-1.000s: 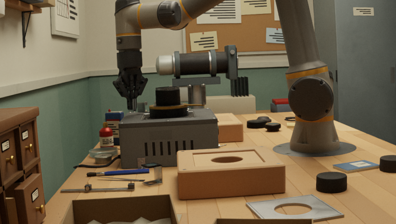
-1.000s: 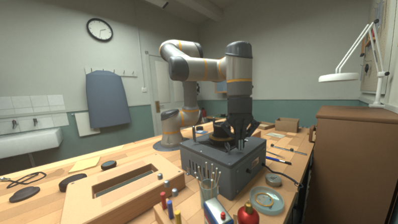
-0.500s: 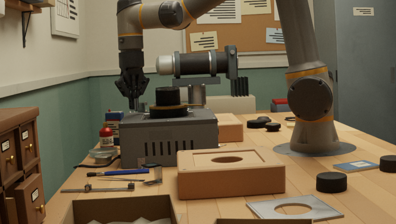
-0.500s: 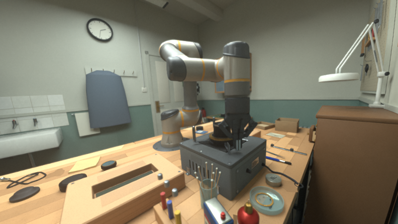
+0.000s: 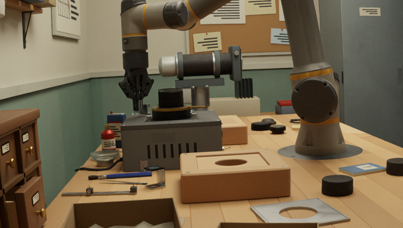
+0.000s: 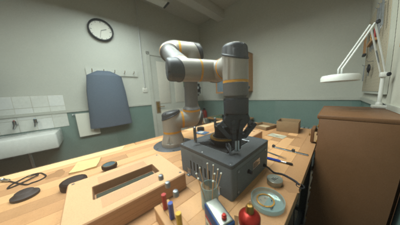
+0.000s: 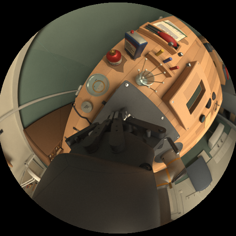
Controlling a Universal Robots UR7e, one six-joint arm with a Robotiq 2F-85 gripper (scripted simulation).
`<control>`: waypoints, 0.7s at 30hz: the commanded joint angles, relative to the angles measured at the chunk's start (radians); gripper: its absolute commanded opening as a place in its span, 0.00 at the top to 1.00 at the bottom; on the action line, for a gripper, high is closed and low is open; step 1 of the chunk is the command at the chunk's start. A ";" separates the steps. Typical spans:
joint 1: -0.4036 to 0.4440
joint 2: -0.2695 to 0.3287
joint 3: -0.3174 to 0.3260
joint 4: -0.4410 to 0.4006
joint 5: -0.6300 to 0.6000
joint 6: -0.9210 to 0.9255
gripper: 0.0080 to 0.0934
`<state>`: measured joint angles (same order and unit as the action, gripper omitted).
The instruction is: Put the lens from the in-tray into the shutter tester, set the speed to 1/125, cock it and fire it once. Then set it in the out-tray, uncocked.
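Observation:
The lens (image 5: pixel 170 103) is partly hidden behind my gripper in the second side camera (image 6: pixel 221 133) and by my own body in the wrist camera. It is a black barrel with a brass-coloured ring, seated upright in the top of the grey shutter tester (image 5: pixel 171 138) (image 6: pixel 224 163) (image 7: pixel 134 107). My gripper (image 5: pixel 138 106) (image 6: pixel 235 146) (image 7: pixel 116 115) is closed and holds nothing, its fingertips pointing down just above the tester's top at the lens's left side, next to a small metal lever (image 5: pixel 144 108). A wooden tray with a round hole (image 5: pixel 234 174) sits in front of the tester, and another wooden tray (image 5: pixel 233 129) lies behind to its right.
Behind the tester a black tube on a stand (image 5: pixel 200 65) points left. A red bottle (image 5: pixel 108 137), a blue can (image 5: pixel 116 122) and a glass dish (image 5: pixel 105 154) stand left of the tester. A brush (image 5: pixel 120 175), black caps (image 5: pixel 337 185) and a grey plate (image 5: pixel 299 213) lie in front.

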<state>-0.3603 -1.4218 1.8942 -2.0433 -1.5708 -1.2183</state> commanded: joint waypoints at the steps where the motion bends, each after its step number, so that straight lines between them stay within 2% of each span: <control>1: -0.001 -0.001 0.000 -0.001 0.000 -0.001 1.00; 21: -0.019 -0.014 0.015 -0.003 0.000 -0.019 1.00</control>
<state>-0.3794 -1.4351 1.9100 -2.0464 -1.5693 -1.2377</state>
